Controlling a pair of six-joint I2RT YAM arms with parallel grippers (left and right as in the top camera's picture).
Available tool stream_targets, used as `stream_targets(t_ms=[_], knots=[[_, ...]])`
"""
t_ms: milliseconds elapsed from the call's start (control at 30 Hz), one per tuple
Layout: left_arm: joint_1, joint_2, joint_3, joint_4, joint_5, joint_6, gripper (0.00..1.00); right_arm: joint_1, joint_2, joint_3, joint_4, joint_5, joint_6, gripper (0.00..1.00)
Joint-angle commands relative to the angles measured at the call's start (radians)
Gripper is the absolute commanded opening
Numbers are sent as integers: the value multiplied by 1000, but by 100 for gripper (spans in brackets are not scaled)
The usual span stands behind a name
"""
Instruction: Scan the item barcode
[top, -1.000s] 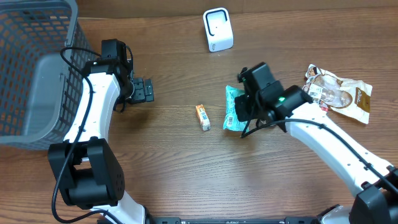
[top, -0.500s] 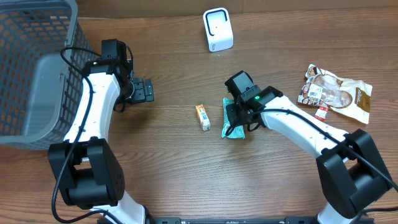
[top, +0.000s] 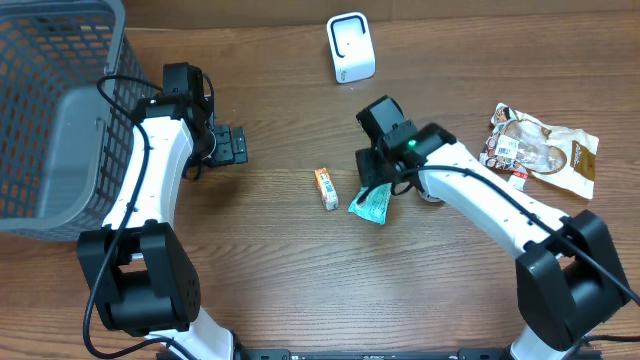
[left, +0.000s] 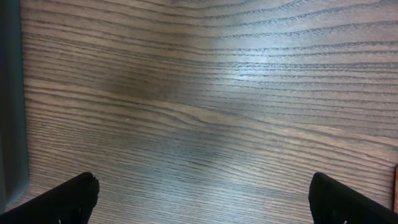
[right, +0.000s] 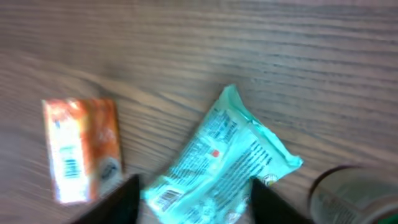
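Observation:
A teal snack packet (top: 370, 205) lies flat on the wooden table, its printed barcode side up (right: 217, 158). My right gripper (top: 380, 165) hovers just above its far end. In the right wrist view that gripper (right: 196, 200) is open, and the packet lies loose between its two dark fingers. A small orange packet (top: 326, 187) rests to the left of the teal one, its barcode showing (right: 81, 149). The white scanner (top: 350, 47) stands at the back centre. My left gripper (top: 232, 145) is wide open over bare wood (left: 205, 196) and holds nothing.
A grey mesh basket (top: 40, 120) fills the far left. Brown and white snack bags (top: 545, 145) lie at the right. A round grey thing (right: 354, 193) sits just right of the teal packet.
My right gripper has moved a little left and opened. The teal packet has moved left with it and now lies tilted on the table. The left arm is still.

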Motion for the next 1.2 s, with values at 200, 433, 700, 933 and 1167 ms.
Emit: stream_targets(t_ms=[200,433,700,933,1167], knots=[[-2,5,2,2,-5,19,100,3,5,-34,-27,-25,112,19],[-2,5,2,2,-5,19,100,3,8,-136,84,4,154,15],[-2,5,2,2,-5,19,100,3,13,-210,141,86,202,14],[-2,5,2,2,-5,19,100,16,16,-245,198,83,201,15],[-2,5,2,2,-5,19,100,16,16,-273,227,82,201,14]])
